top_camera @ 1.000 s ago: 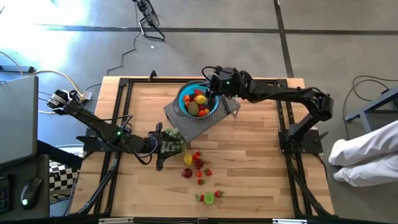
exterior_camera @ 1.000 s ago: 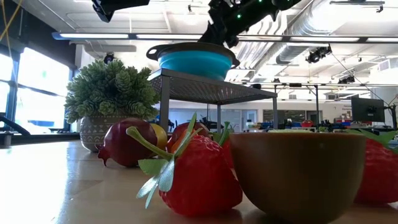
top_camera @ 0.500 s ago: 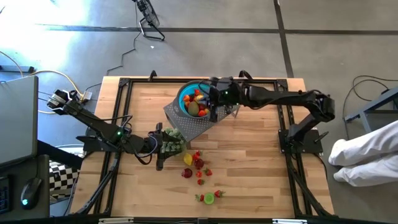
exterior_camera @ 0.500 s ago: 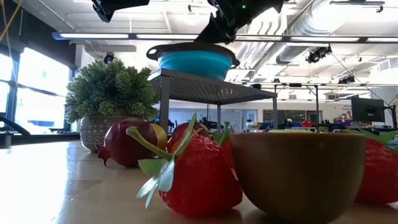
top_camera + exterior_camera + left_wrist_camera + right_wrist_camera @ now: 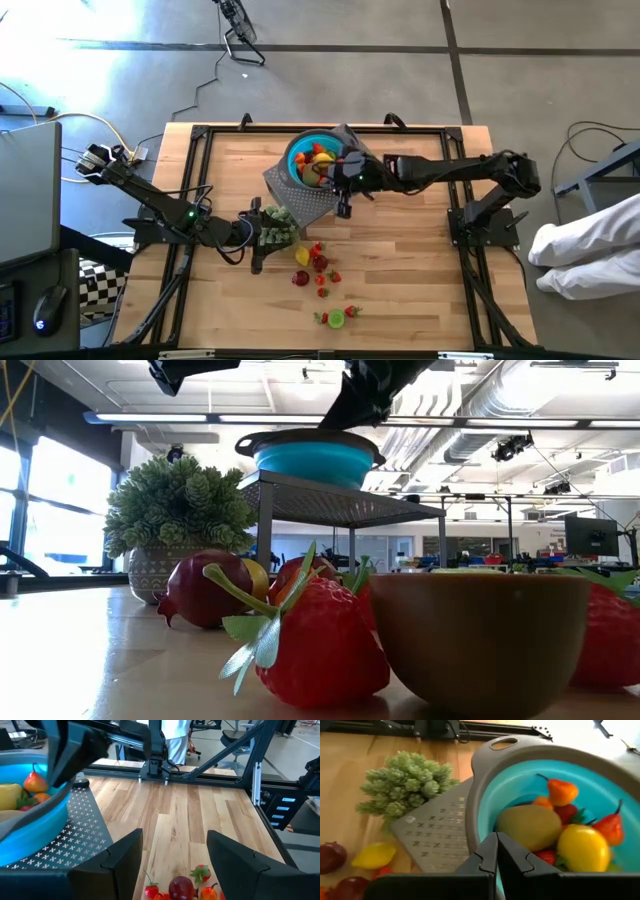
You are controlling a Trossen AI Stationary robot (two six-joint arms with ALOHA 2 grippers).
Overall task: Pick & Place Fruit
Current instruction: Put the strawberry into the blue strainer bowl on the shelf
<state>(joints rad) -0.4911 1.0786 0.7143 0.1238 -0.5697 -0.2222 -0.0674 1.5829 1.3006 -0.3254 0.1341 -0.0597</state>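
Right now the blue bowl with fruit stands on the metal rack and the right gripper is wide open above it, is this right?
Not quite. The right gripper is shut, fingers together, as the right wrist view shows. The blue bowl with fruit does stand on the metal rack.

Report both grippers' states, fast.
Left gripper: jaws open, holding nothing.
Right gripper: jaws shut, empty, over the rim of the blue fruit-filled bowl.

Looks like a robotics lab: exposed ceiling ducts (image 5: 480, 420) and strip lights (image 5: 200, 417) overhead, monitors (image 5: 590, 535) behind, black-framed wooden bench (image 5: 400, 260) on bare concrete floor (image 5: 330, 80).
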